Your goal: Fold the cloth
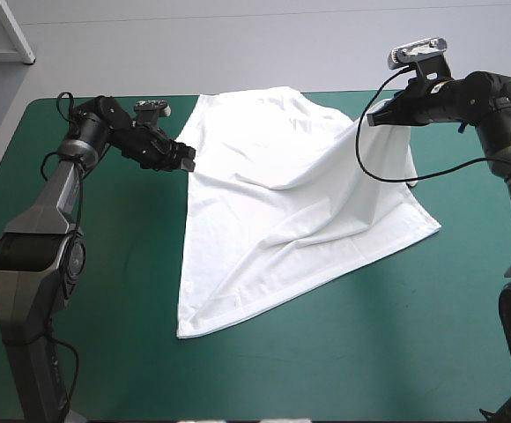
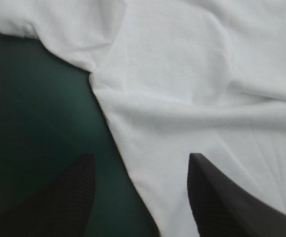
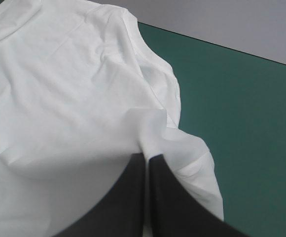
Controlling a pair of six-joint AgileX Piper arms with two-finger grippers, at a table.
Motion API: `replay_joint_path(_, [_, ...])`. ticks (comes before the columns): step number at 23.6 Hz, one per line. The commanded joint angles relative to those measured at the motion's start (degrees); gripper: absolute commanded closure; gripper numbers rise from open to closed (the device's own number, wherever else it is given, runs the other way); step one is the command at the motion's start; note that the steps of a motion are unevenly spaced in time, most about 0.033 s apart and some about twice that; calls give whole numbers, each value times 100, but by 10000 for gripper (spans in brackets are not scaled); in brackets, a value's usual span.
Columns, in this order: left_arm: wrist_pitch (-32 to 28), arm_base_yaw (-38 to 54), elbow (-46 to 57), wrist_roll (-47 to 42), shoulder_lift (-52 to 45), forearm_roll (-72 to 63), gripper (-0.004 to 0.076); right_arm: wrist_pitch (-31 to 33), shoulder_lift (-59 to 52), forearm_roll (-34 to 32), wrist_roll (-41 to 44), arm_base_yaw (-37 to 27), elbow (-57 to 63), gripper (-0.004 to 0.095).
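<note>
bench: smooth, matt teal-green cover; from my console the near strip reads flat and bare.
T-shirt: white, thin and soft, spread mostly flat over the bench's middle and far half. Its near hem runs straight to a sharp corner toward the left, and long shallow creases cross the body.
left end effector: low at the T-shirt's left edge. I read it as released: its two black fingers, broad curved fins, stand well apart, one over bare cover and the other over cloth, with the shirt's edge running between them.
sleeve: ahead of the left end effector, a short flap with a rounded cuff lying on the cover, meeting the body at a tight notch.
right end effector: at the far right, raised above the bench. I read it as clenched on a pinch of the T-shirt, its black fingers meeting in one pointed arch. The fabric rises to it in a tented ridge and falls away in soft folds.
</note>
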Motion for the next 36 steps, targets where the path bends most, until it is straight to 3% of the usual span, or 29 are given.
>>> replay_joint_path(1, [-104, -92, -153, -54, -282, -191, 304, -333, -272, 17, -37, 9, -188, 925])
replay_joint_path(12, [-402, -445, -131, -152, 427, 399, 324, -313, -269, 17, 4, 9, -188, 926])
replay_joint_path(22, [-359, -644, -131, -83, 546, 560, 701, -268, -269, 17, 4, 9, -188, 925])
replay_joint_path(36, [-546, -633, -448, -150, 116, 782, 705, -306, -397, 158, 4, 9, -188, 925])
